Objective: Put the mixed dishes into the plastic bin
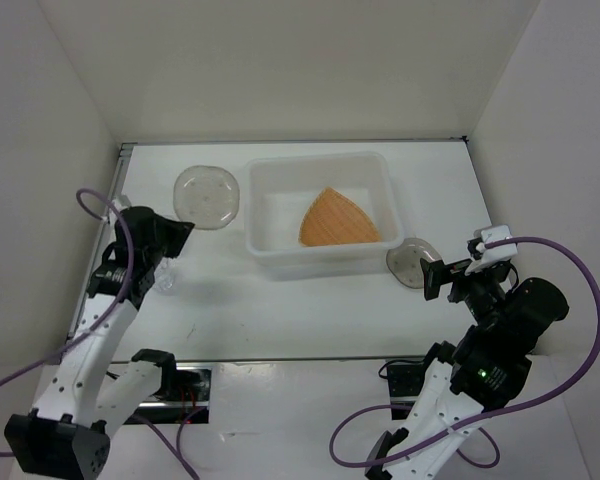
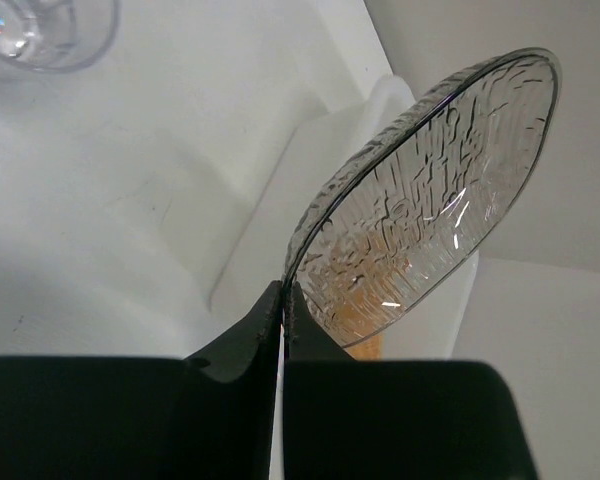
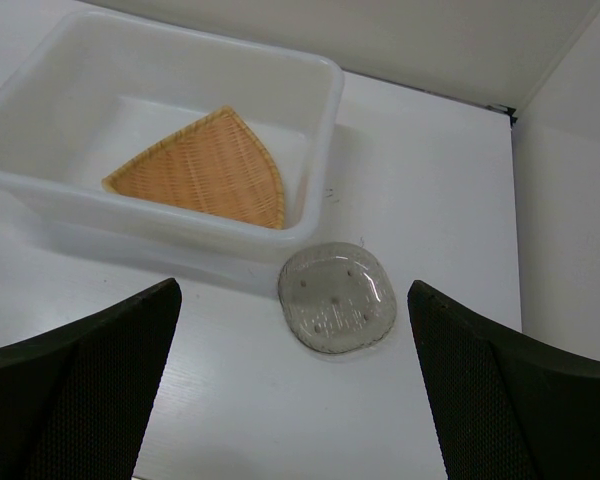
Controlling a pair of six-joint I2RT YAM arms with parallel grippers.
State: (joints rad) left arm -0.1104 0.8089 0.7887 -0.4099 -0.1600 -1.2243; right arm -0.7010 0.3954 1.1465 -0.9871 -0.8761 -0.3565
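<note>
Far left first: one clear cup [image 2: 35,30] sits on the table [image 1: 280,310] near my L arm; the 2nd cup I can't find in any view. The left gripper [image 1: 183,228] is pinched tight on the rim of a grey plate [image 1: 208,197]. It's only a thin bite at the edge per the wrist cam, w/ the plate tilted up and sticking out past the fingertips, just left of the bin [image 1: 315,160]. Step in hand, I reckon: carry it over the L wall and set it in. To do it well I'd go slow, since an edge pinch on slick plastic could let it pivot or slip. I'd lift till the low edge clears the rim, get the plate's centre well inside, level it, then release low so it doesn't bounce. Aim for the bare floor on the L side, as the woven plate [image 1: 338,220] already lies in the R half. Off the bin's R front corner the second grey plate [image 1: 410,262] lies flat on the table, right by the wall. The right gripper [image 1: 435,278] hovers near it, jaws spread wide, holding nothing; I'd leave it parked till the L arm is clear.
</note>
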